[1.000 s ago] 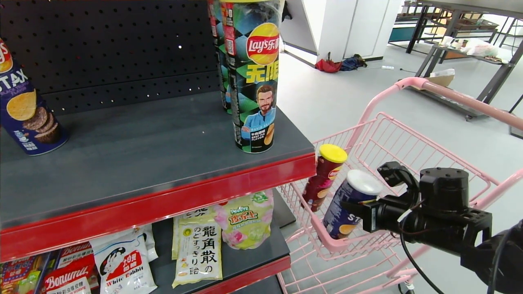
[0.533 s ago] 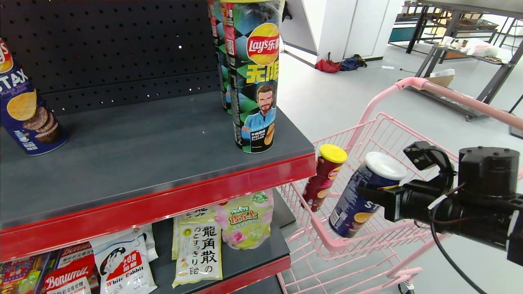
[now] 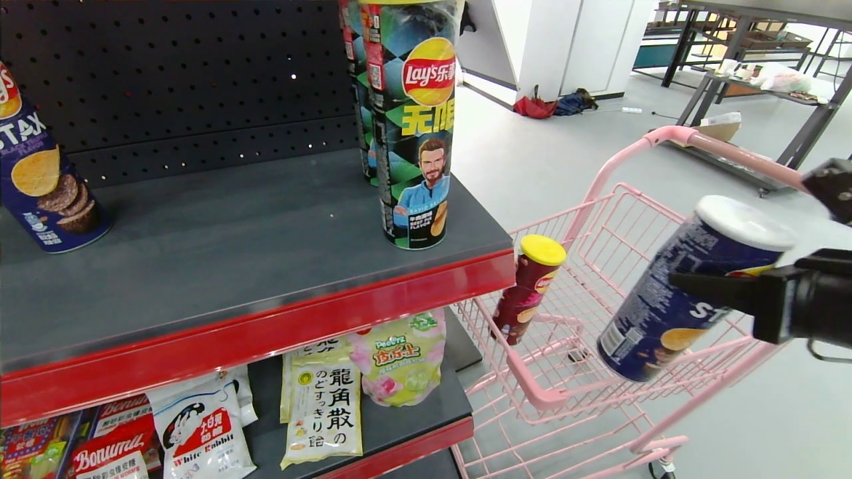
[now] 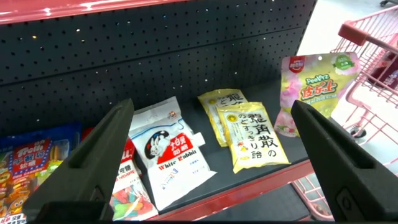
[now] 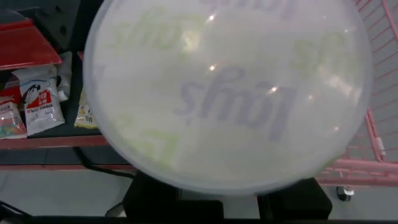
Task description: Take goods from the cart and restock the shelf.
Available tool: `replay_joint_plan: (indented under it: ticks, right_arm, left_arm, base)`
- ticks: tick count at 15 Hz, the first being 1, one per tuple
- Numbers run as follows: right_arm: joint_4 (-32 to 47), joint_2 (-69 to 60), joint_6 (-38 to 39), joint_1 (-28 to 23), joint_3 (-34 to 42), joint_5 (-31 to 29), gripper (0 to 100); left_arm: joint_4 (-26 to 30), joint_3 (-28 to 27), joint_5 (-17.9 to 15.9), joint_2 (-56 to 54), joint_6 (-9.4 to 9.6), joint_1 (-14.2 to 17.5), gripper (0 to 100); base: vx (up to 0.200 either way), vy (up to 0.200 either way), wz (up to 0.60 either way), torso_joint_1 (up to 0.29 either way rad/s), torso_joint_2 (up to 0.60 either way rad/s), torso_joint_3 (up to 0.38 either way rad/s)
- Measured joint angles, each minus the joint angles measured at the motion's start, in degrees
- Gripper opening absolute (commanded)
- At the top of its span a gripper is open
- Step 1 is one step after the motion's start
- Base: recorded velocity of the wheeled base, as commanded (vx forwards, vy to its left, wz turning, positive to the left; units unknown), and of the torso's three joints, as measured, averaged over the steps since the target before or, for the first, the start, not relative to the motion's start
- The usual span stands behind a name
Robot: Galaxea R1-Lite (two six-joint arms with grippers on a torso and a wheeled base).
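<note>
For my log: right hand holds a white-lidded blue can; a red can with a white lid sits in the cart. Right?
No: the head view shows the red can in the cart has a yellow lid. The right hand holds the blue can.

Head view: the right gripper [image 3: 695, 263] is cut off by the right edge. One finger [image 3: 725, 293] lies across the blue can [image 3: 652, 319]; the other is hidden behind it.

Right wrist view: the lid [image 5: 230, 93] is blurred but the Lay's print under it still readable. The can's body is hidden behind it.

Head view:
- The second blue can [image 3: 40, 173] is cut by the left edge.
- The tall green can [image 3: 413, 133] has its top cut off.
- Another can [image 3: 355, 86] behind it is mostly hidden.
- The bags [image 3: 319, 406] below have their tops hidden by the red shelf edge [image 3: 266, 332].

Left wrist view: the left gripper [image 4: 211, 104] has spread fingers whose bases run off the bottom edge.
</note>
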Motion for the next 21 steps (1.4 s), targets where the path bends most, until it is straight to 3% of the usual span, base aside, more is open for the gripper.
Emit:
replay_joint_plan:
  ticks: [3,6,9,15,19,21]
  right_arm:
    - [14.5,-8.7,-0.1,-3.2,-2.5,-3.3,0]
    - [32.5,-16.1,-0.6,-12.6,-2.0,-5.3,0]
    - [33.1,-20.3,-1.3,-17.1,0.1,-5.3,0]
    - [32.1,-25.0,-3.7,-17.8,3.9,-5.2,0]
    - [25.6,-28.0,-8.6,-17.8,8.7,-5.5,0]
    - [22.9,-29.1,-10.7,-18.0,11.4,-5.7,0]
  left_arm:
    - [0.0,0.0,0.0,0.0,-0.02,0.0,100]
    - [0.0,0.0,0.0,0.0,-0.02,0.0,100]
    - [0.0,0.0,0.0,0.0,-0.02,0.0,100]
    - [0.0,0.0,0.0,0.0,-0.05,0.0,100]
    - [0.0,0.0,0.0,0.0,0.01,0.0,100]
    - [0.0,0.0,0.0,0.0,0.01,0.0,100]
  base:
    - [0.000,0.000,0.00,0.000,0.00,0.000]
    - [0.000,0.000,0.00,0.000,0.00,0.000]
    - [0.000,0.000,0.00,0.000,0.00,0.000]
    - [0.000,0.000,0.00,0.000,0.00,0.000]
    - [0.000,0.000,0.00,0.000,0.00,0.000]
    - [-0.200,0.000,0.00,0.005,0.00,0.000]
